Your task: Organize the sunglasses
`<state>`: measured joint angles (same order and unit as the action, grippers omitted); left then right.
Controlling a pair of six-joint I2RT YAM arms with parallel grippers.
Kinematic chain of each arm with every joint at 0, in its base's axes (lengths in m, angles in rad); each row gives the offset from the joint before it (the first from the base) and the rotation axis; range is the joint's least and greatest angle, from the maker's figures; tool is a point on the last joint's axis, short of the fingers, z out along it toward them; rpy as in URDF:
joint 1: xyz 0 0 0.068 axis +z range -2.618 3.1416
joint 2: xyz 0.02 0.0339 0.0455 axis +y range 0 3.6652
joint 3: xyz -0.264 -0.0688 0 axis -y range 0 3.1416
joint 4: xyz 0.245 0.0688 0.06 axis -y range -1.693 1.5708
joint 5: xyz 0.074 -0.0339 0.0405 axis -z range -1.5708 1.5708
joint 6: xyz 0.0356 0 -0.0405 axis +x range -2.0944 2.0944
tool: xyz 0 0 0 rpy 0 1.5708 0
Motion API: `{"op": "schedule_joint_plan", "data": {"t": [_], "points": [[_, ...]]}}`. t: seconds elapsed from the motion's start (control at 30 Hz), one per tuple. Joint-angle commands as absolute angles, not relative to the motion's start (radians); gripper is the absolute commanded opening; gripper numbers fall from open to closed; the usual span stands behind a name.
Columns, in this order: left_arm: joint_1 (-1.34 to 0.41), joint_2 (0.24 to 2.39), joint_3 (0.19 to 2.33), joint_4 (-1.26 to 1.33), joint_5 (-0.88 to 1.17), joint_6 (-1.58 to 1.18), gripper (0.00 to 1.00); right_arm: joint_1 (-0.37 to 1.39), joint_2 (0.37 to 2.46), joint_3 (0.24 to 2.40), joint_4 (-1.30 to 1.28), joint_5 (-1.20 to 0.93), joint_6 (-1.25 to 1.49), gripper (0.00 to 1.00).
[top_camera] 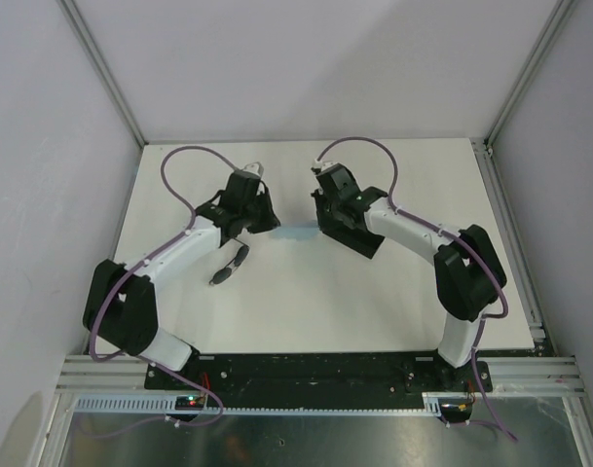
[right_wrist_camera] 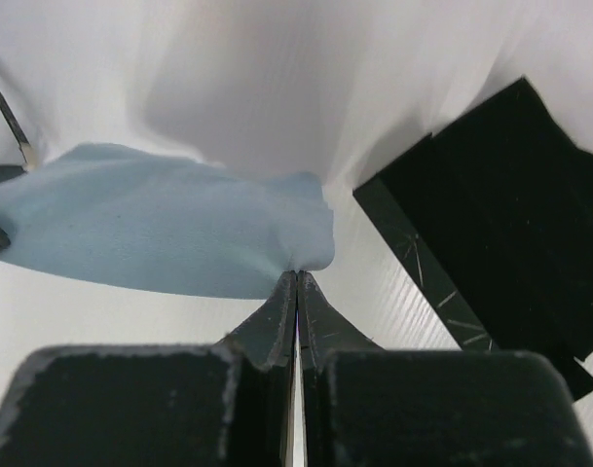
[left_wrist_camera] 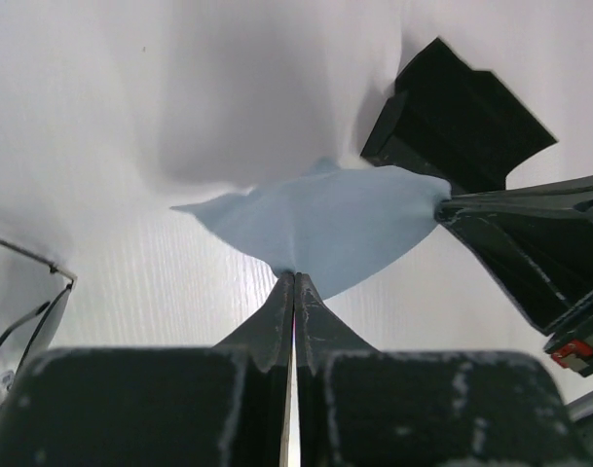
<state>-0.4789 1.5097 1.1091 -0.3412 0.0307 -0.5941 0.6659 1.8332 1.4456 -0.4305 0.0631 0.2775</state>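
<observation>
The sunglasses [top_camera: 230, 266] lie on the white table, in front of my left gripper; part of their frame shows at the left edge of the left wrist view [left_wrist_camera: 23, 297]. A light blue cloth [top_camera: 296, 231] is stretched between both grippers. My left gripper [left_wrist_camera: 294, 275] is shut on one corner of the cloth [left_wrist_camera: 325, 224]. My right gripper [right_wrist_camera: 296, 274] is shut on the opposite corner of the cloth [right_wrist_camera: 169, 219]. In the top view the left gripper [top_camera: 264, 222] and right gripper [top_camera: 323, 220] face each other, a short way apart.
A black rectangular case [right_wrist_camera: 500, 233] lies on the table just right of the right gripper, mostly under the right arm in the top view [top_camera: 362, 241]. It also shows in the left wrist view [left_wrist_camera: 462, 112]. Grey walls enclose the table [top_camera: 306, 311] on three sides.
</observation>
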Motion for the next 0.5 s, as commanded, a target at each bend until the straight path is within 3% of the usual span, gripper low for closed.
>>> {"op": "schedule_joint_plan", "data": {"t": [0.0, 0.47], "points": [[-0.491, 1.446, 1.061, -0.345, 0.063, -0.587, 0.0, 0.692, 1.745, 1.403, -0.46, 0.06, 0.282, 0.0], [-0.65, 1.227, 0.886, -0.346, 0.027, -0.668, 0.0, 0.858, 1.568, 1.228, -0.508, 0.142, 0.36, 0.0]]}}
